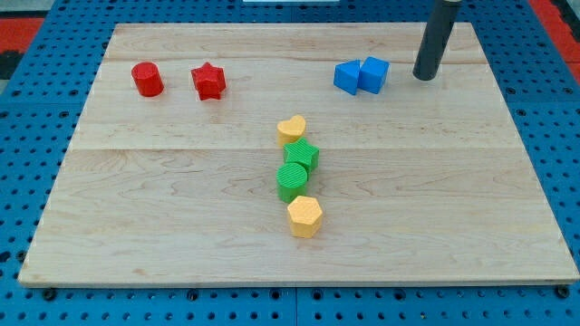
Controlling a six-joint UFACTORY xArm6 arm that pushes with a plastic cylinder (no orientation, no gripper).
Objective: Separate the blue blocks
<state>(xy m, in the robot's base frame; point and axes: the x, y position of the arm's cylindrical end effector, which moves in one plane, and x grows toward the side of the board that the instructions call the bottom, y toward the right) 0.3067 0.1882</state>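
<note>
- Camera view: my tip (424, 76) is sitting bare, pinching nothing, near the board's (163, 208) top-right corner, just right of the blue blocks
- Blue cube (373, 74) and second blue block (346, 78) are touching near the top edge

My tip (425, 76) rests low at the view's upper right.

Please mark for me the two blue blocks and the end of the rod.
Left blue block (345, 78), camera view, on its top face.
Right blue cube (373, 74), camera view, on its front face.
My tip (424, 76), camera view, the rod's very end.
</note>
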